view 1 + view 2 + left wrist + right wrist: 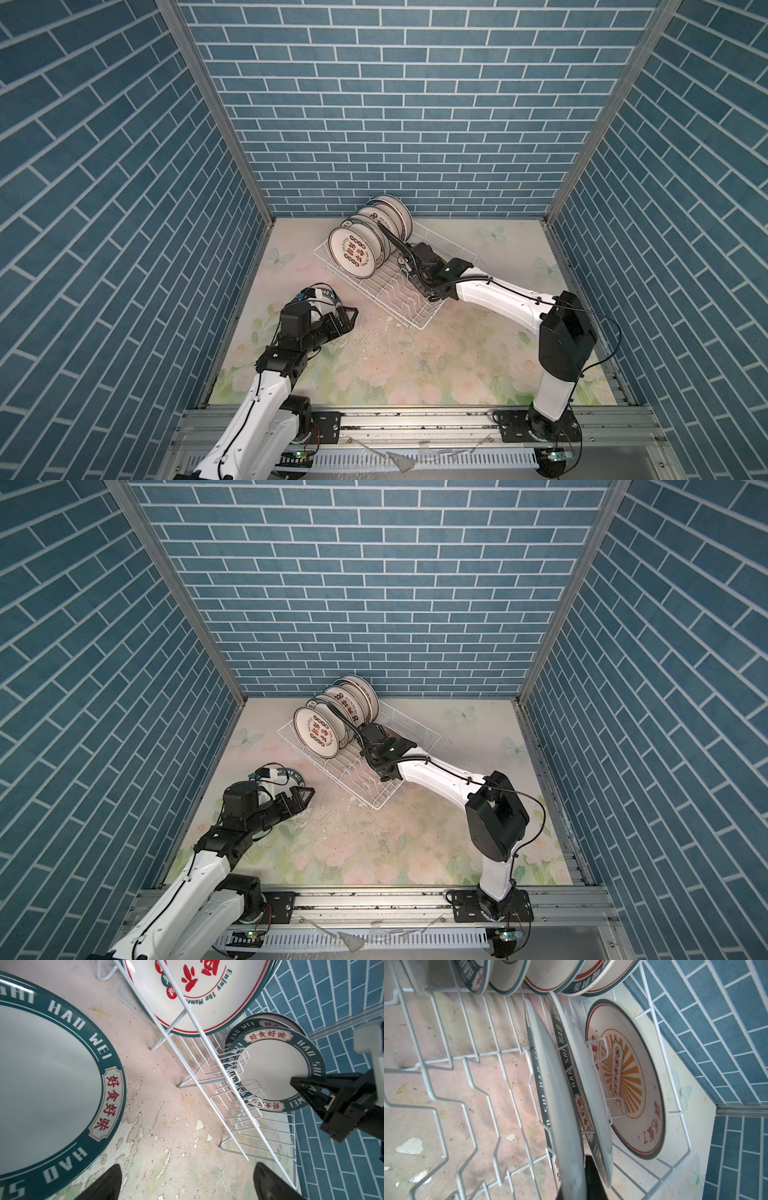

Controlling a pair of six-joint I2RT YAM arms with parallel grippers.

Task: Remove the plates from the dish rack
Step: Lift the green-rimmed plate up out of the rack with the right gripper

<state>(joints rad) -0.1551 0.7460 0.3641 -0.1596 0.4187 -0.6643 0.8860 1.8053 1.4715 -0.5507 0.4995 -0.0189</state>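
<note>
The white wire dish rack (415, 309) (374, 793) stands at the back middle of the table, with several plates (353, 254) (318, 731) on edge at its far-left end. My right gripper (402, 261) (577, 1169) reaches into the rack and is shut on the rim of a green-lettered plate (562, 1109) (274, 1072), which stands upright in the dividers. A sunburst plate (629, 1084) stands behind it. One green-rimmed plate (326, 291) (41, 1084) lies flat on the table at the left. Next to it my left gripper (348, 316) (189, 1182) is open and holds nothing.
Blue brick walls close in the table on the left, back and right. A metal rail (415, 419) with the arm bases runs along the front, with clear shards (399, 457) below it. The near half of the rack holds only bare divider wires (446, 1084).
</note>
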